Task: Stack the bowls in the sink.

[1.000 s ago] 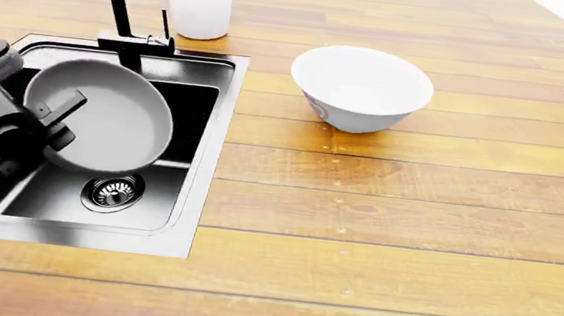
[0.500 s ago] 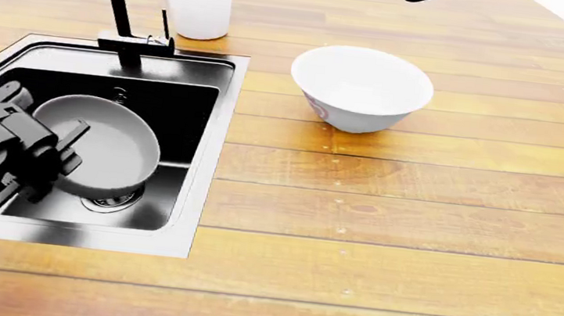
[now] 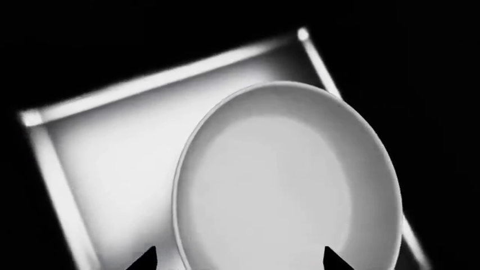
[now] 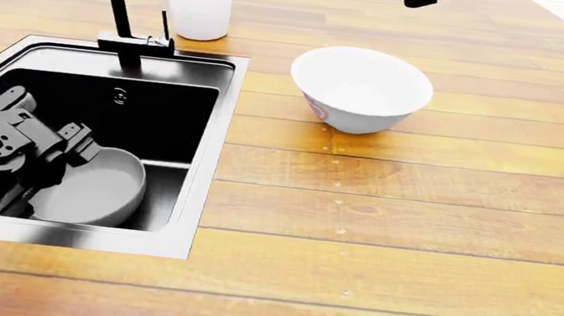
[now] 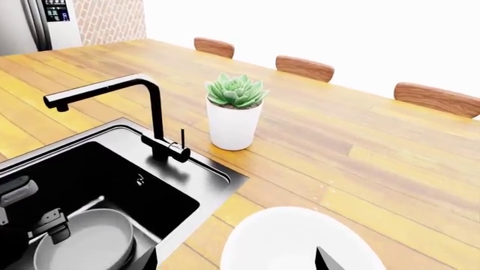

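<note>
My left claw (image 4: pixel 79 144) has let go of the grey bowl (image 4: pixel 96 186), low inside the sink (image 4: pixel 189 195). My right claw (image 5: pixel 236 260) hangs spread and empty above the white bowl (image 4: pixel 361 88), which sits on the counter (image 4: pixel 381 216) well apart. I judge that bowl rigid, glossy, likely slippery and breakable, so I would pinch its rim.

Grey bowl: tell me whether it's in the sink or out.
In. The grey bowl sits low inside the sink, below the steel rim, with the left gripper at its edge.
</note>
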Motion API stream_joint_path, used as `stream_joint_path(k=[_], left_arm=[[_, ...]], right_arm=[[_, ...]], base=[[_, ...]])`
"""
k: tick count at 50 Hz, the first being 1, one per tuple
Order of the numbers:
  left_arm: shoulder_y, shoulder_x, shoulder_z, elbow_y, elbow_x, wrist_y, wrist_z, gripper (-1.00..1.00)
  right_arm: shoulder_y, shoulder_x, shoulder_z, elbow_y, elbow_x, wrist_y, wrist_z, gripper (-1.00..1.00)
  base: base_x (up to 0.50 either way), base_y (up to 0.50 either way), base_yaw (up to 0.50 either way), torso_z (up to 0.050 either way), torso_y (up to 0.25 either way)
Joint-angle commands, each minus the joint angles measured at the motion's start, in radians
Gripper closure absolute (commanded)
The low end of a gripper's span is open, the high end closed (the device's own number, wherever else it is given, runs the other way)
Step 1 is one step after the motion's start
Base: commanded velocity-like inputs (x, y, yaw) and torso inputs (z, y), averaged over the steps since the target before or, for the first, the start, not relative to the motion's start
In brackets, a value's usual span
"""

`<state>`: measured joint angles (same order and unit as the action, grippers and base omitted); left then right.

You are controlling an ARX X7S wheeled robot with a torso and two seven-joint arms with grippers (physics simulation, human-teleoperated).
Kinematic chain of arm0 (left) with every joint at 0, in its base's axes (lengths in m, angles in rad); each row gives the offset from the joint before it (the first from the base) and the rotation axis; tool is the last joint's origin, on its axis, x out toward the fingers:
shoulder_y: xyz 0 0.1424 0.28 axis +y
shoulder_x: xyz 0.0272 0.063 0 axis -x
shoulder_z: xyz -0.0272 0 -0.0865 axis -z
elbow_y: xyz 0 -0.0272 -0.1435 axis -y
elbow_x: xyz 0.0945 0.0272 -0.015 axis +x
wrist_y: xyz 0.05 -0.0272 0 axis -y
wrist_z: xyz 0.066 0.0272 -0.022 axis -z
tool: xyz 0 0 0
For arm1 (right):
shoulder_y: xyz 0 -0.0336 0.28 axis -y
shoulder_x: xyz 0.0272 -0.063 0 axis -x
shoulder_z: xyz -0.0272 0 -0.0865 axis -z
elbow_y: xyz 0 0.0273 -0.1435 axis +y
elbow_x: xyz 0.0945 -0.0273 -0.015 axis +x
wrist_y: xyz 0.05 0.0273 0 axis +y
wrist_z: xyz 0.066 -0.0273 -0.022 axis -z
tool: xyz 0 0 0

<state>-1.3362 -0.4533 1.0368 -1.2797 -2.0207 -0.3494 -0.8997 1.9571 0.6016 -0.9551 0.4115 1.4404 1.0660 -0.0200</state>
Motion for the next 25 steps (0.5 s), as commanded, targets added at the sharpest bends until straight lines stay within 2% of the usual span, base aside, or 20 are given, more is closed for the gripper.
stream_joint_path(k=[1, 4, 8, 13, 19, 25], left_arm=[[-0.017, -0.041, 0.240, -0.028, -0.280, 0.001, 0.037, -1.00], [-0.069, -0.065, 0.271, -0.023, -0.290, -0.024, 0.062, -1.00], [-0.060, -0.282, 0.209, 0.425, -0.300, 0.101, -0.091, -1.00], [-0.095, -0.414, 0.166, 0.705, -0.301, 0.123, -0.169, -1.00], [-0.155, -0.474, 0.136, 0.855, -0.305, 0.085, -0.193, -1.00], [-0.248, -0.482, 0.109, 0.924, -0.301, 0.021, -0.195, -1.00]], right_arm=[[0.002, -0.005, 0.000, 0.007, -0.001, -0.005, -0.001, -1.00], [0.002, -0.012, 0.001, 0.013, -0.002, -0.009, -0.004, -1.00], [0.003, -0.027, 0.003, 0.025, -0.001, -0.015, -0.006, -1.00], [-0.007, -0.052, 0.001, 0.056, -0.007, -0.029, 0.000, -1.00], [-0.018, -0.079, -0.004, 0.111, -0.022, -0.048, 0.008, -1.00], [-0.036, -0.127, -0.023, 0.219, -0.062, -0.082, 0.017, -1.00]], base=[[0.00, 0.00, 0.00, 0.000, 0.000], [0.00, 0.00, 0.00, 0.000, 0.000], [0.00, 0.00, 0.00, 0.000, 0.000], [0.00, 0.00, 0.00, 0.000, 0.000], [0.00, 0.00, 0.00, 0.000, 0.000], [0.00, 0.00, 0.00, 0.000, 0.000]])
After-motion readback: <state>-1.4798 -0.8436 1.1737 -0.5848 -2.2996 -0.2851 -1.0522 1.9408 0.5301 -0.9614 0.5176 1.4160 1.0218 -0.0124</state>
